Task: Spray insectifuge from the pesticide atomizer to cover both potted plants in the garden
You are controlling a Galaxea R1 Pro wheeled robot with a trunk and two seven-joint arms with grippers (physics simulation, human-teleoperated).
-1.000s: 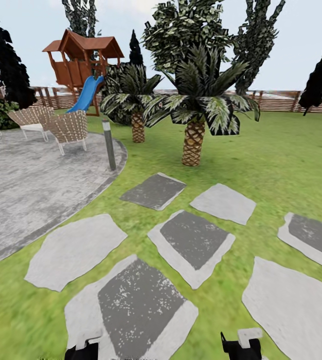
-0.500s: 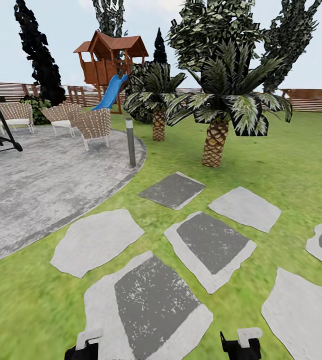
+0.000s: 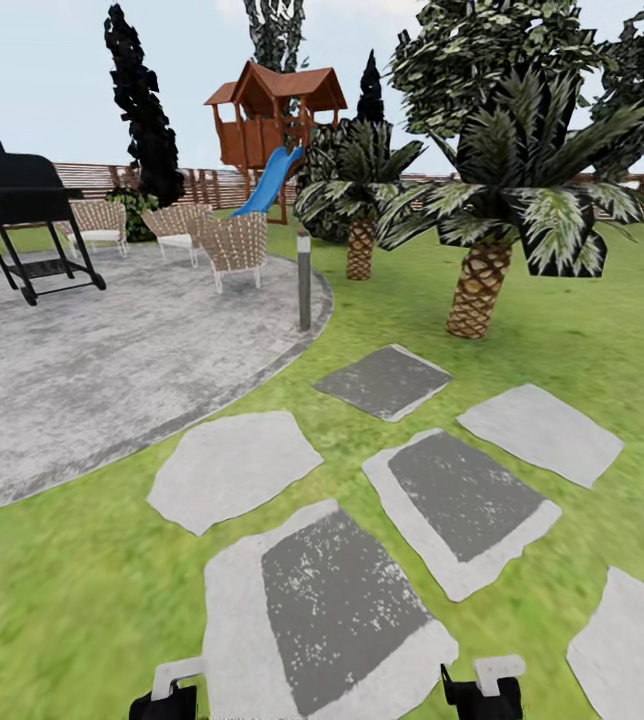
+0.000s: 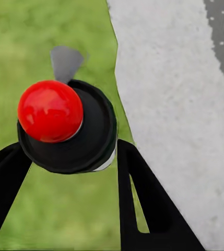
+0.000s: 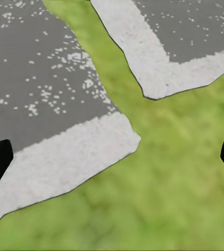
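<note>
I am in the garden, on a green lawn (image 3: 62,600) crossed by grey stepping stones (image 3: 337,600). The pesticide atomizer is out of view, and a potted plant peeks in at the head view's far left edge. The tops of my left gripper (image 3: 167,690) and right gripper (image 3: 482,685) peek in at the head view's lower edge. In the left wrist view the left gripper (image 4: 65,151) has its black fingers (image 4: 143,198) spread, with a black round knob topped by a red dome (image 4: 50,110) seen between them. The right gripper (image 5: 112,157) stands wide open over grass and stone, with nothing in it.
A round grey patio (image 3: 82,370) lies to the left, with a black grill (image 3: 22,195) and wicker chairs (image 3: 232,245) on it. A grey bollard lamp post (image 3: 304,280) stands at its rim. Two palms (image 3: 477,290), a playhouse with a blue slide (image 3: 272,130) and a slatted fence (image 3: 92,178) lie beyond.
The whole head view has swung to the left, so the camera has moved. The grill has come into view and the palms have shifted right. Both grippers keep their place in the view.
</note>
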